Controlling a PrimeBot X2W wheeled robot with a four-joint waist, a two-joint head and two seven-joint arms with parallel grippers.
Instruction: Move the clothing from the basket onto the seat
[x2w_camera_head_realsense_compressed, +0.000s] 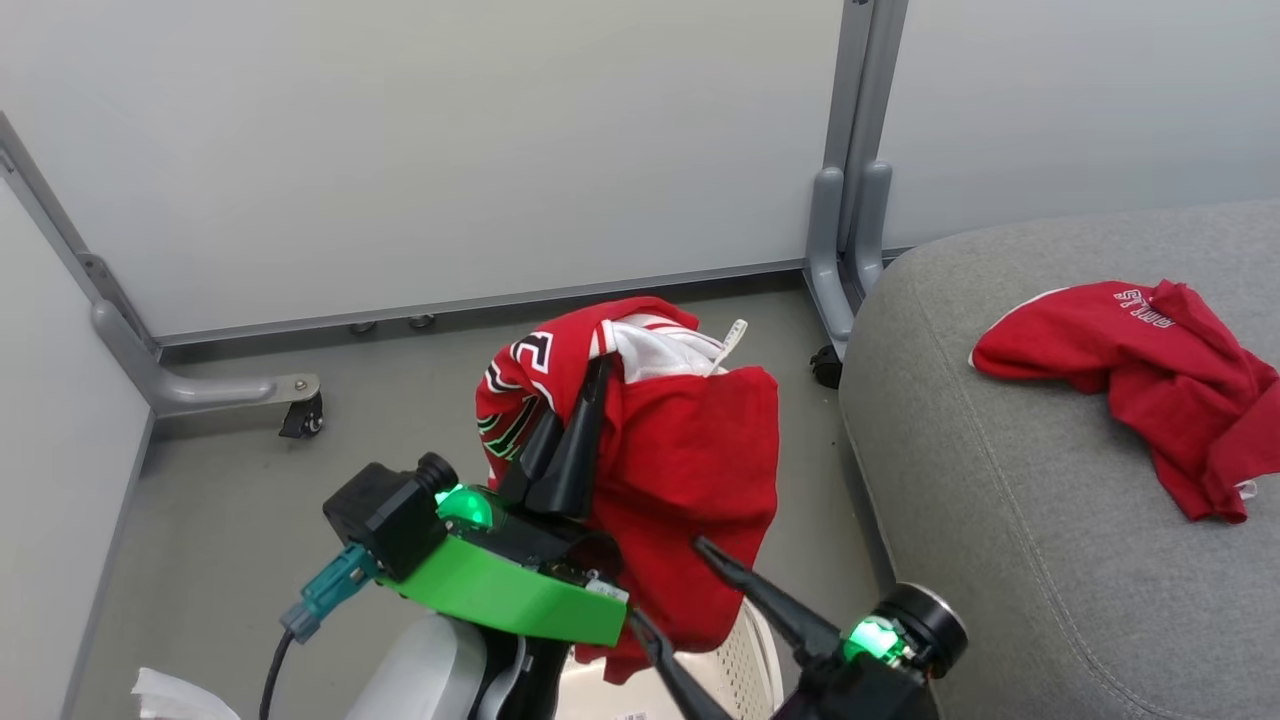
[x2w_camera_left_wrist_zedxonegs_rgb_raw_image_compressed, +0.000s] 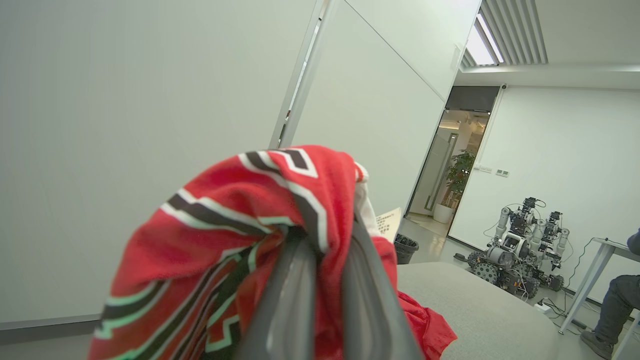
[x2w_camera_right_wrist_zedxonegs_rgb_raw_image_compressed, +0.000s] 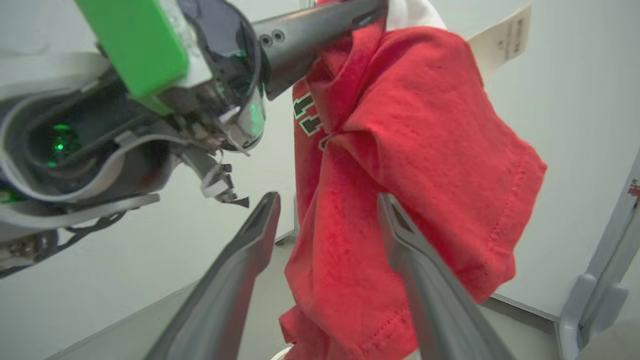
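A red garment (x2w_camera_head_realsense_compressed: 690, 470) with black-and-white striped trim and a white lining hangs in the air above the basket (x2w_camera_head_realsense_compressed: 748, 655), whose cream perforated wall shows at the bottom edge. My left gripper (x2w_camera_head_realsense_compressed: 598, 370) is shut on the garment's top fold; in the left wrist view the left gripper (x2w_camera_left_wrist_zedxonegs_rgb_raw_image_compressed: 327, 235) pinches the striped cloth (x2w_camera_left_wrist_zedxonegs_rgb_raw_image_compressed: 215, 235). Below it, my right gripper (x2w_camera_head_realsense_compressed: 667, 580) stands open beside the hanging cloth. In the right wrist view the right gripper (x2w_camera_right_wrist_zedxonegs_rgb_raw_image_compressed: 328, 200) has the red cloth (x2w_camera_right_wrist_zedxonegs_rgb_raw_image_compressed: 420, 130) hanging just beyond its spread fingers. A second red garment (x2w_camera_head_realsense_compressed: 1140, 370) with white lettering lies on the grey seat (x2w_camera_head_realsense_compressed: 1000, 520).
Grey partition panels stand behind, with metal legs and casters (x2w_camera_head_realsense_compressed: 300, 415) on the floor and a post foot (x2w_camera_head_realsense_compressed: 845, 270) close to the seat's corner. A white crumpled thing (x2w_camera_head_realsense_compressed: 170, 695) lies at the lower left. Other robots (x2w_camera_left_wrist_zedxonegs_rgb_raw_image_compressed: 520, 250) and a person's leg (x2w_camera_left_wrist_zedxonegs_rgb_raw_image_compressed: 615, 310) are across the room.
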